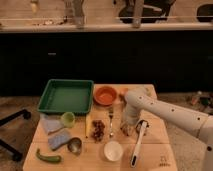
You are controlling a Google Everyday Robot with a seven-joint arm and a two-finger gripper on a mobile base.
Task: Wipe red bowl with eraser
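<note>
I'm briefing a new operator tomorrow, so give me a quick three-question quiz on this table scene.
1. True or false: the red bowl stands on the table beside the green tray, not in it.
2. The gripper hangs low over the table's right half. Which thing lies closest to it? A) the white-handled brush B) the blue-grey sponge C) the green vegetable
3. Fill in: the small white bowl sits by the table's ____ edge (near or far, from the camera).

Key: 1 true; 2 A; 3 near.
</note>
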